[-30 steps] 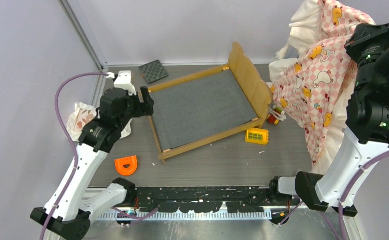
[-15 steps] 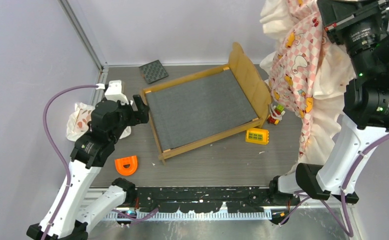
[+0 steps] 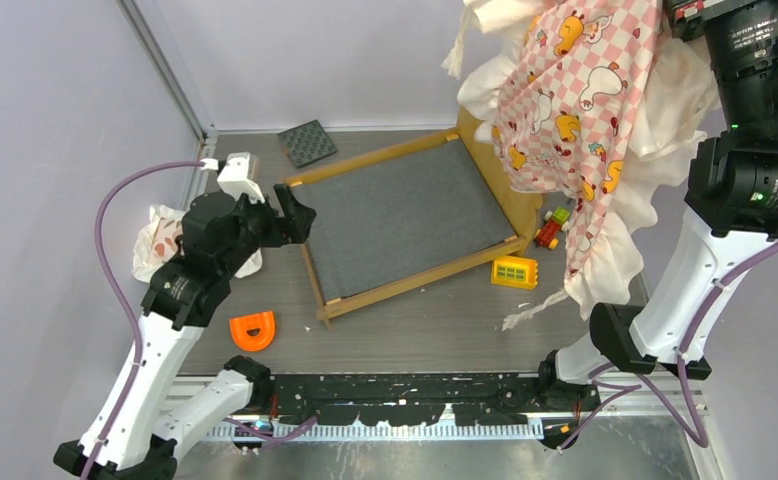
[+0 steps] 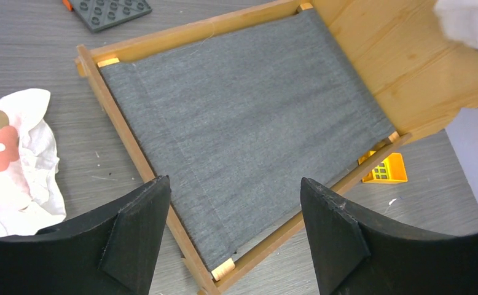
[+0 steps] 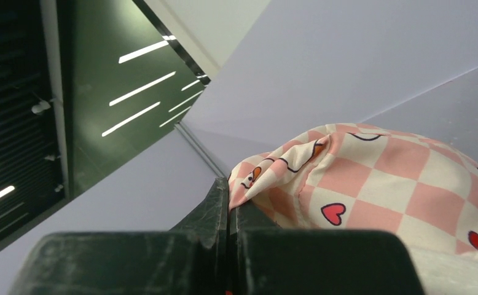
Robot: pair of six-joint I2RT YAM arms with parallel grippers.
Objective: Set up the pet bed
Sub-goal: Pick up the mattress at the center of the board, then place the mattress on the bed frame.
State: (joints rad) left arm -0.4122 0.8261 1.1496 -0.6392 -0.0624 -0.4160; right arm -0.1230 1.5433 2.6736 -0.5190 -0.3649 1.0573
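Tan wooden pet bed (image 3: 405, 215), dark grey mattress: flat on worktop (image 3: 435, 320). Pink-checkered ruffled sheet (image 3: 575, 90): pinched in closed right fingers (image 5: 215, 215), raised above headboard (image 4: 408, 61), presumably for spreading. Empty left fingers (image 4: 138, 227): wide, at foot rail (image 4: 129, 135).

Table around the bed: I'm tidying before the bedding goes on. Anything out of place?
Yes. The bed sits askew on the table. A yellow brick and a small toy lie by its headboard corner, and the pillow is crumpled at the left edge.
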